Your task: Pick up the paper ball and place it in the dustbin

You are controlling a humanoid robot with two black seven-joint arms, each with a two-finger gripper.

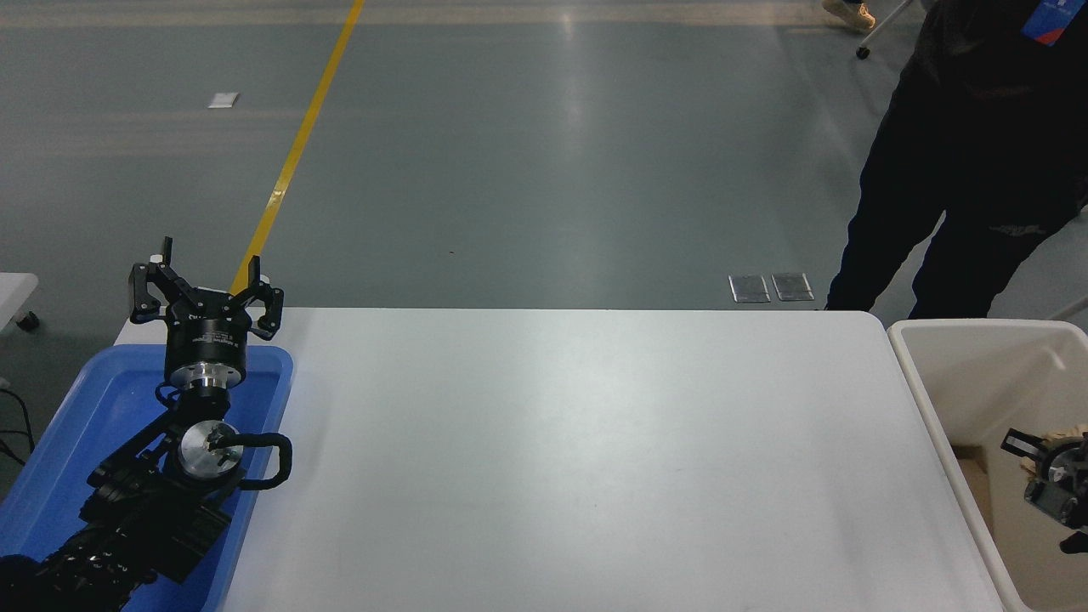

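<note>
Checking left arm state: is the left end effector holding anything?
No. The left end effector is open with nothing between its fingers, parked above the shallow blue plastic tray.

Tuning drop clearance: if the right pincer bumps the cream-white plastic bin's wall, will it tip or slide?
Tipping seems unlikely: the large cream-white rectangular plastic dustbin looks broad and deep. Sliding is likelier, since it looks nearly empty and so probably light. Its smooth walls may flex near where the right pincer hangs.
</note>
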